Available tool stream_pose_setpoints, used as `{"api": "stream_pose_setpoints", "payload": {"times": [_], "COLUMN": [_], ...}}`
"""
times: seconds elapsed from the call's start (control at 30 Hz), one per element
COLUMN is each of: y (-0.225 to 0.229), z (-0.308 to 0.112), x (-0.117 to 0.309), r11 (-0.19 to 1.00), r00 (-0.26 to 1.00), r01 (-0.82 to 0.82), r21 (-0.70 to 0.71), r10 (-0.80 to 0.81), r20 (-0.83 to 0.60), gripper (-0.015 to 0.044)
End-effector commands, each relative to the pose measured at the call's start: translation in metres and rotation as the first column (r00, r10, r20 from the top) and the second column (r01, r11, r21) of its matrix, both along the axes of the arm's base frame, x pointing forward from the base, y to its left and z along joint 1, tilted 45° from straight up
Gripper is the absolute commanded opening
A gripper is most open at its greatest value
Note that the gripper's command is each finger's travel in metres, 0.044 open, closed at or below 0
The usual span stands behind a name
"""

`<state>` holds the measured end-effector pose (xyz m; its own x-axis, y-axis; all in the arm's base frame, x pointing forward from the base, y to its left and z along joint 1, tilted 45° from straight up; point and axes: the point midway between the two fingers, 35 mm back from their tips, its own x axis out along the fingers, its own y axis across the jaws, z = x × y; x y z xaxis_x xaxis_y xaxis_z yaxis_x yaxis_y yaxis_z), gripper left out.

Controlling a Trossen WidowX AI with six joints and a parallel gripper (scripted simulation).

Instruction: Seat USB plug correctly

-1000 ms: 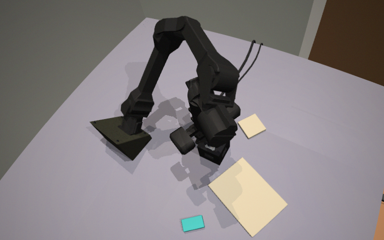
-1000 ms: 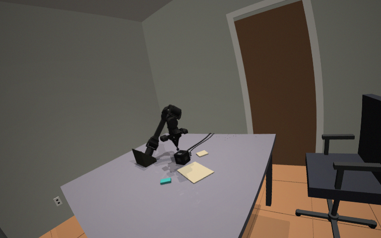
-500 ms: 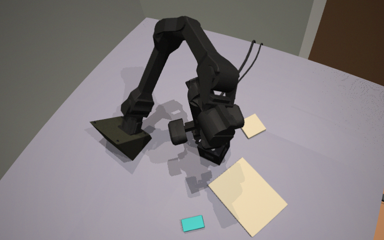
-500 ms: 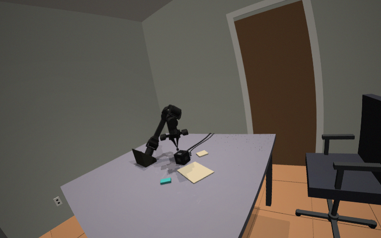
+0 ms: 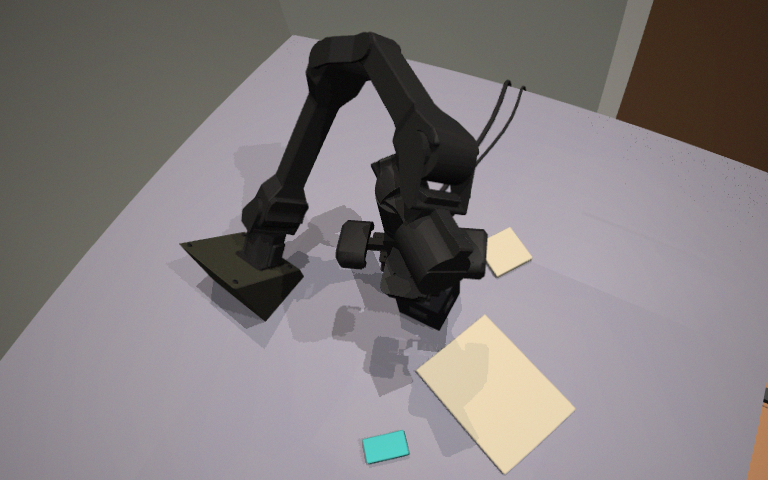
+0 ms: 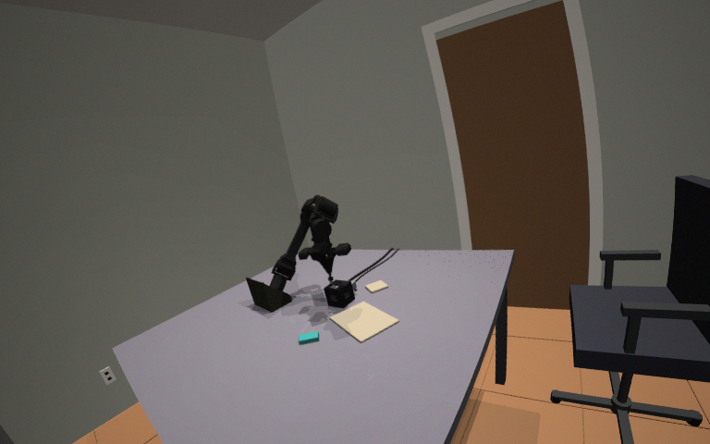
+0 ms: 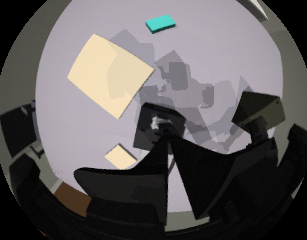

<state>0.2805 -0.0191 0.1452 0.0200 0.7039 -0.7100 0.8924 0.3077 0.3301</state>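
Observation:
The black power cube (image 5: 439,316) (image 6: 339,294) (image 7: 143,136) stands on the table, partly under the arm in the top view. My gripper (image 6: 330,277) (image 7: 167,138) points down with its fingertips nearly together, at the edge of the cube's top face in the wrist view. It is shut on the USB plug, which is mostly hidden by the fingertips. A pale metallic patch (image 7: 161,123) shows just beside the tips over the cube's top; I cannot tell whether it is plug or socket metal. Whether the plug touches the socket, and which way round it is, cannot be told.
Dark cables (image 5: 497,118) (image 6: 373,268) rise behind the cube. A large cream pad (image 5: 498,404) (image 6: 363,324) (image 7: 110,75) lies close to the cube. A small cream pad (image 5: 507,252) (image 6: 376,286) (image 7: 120,156) and a teal block (image 5: 386,447) (image 6: 309,338) (image 7: 160,23) also lie on the table.

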Motion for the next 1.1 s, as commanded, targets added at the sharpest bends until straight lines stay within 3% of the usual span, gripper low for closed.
{"api": "stream_pose_setpoints", "payload": {"times": [0.0,0.4,1.07], "y": [-0.0001,-0.0001,0.0009], "z": [-0.0001,-0.0001,-0.0003], "x": [0.0001,0.0001,0.0002], "r11": [0.997,0.958,0.96], "r00": [0.994,0.918,0.92], "r01": [0.079,0.283,0.28], "r21": [-0.002,-0.034,-0.028], "r10": [-0.079,-0.281,-0.277], "r20": [-0.077,-0.279,-0.278], "gripper": [0.0,0.0,0.0]}}
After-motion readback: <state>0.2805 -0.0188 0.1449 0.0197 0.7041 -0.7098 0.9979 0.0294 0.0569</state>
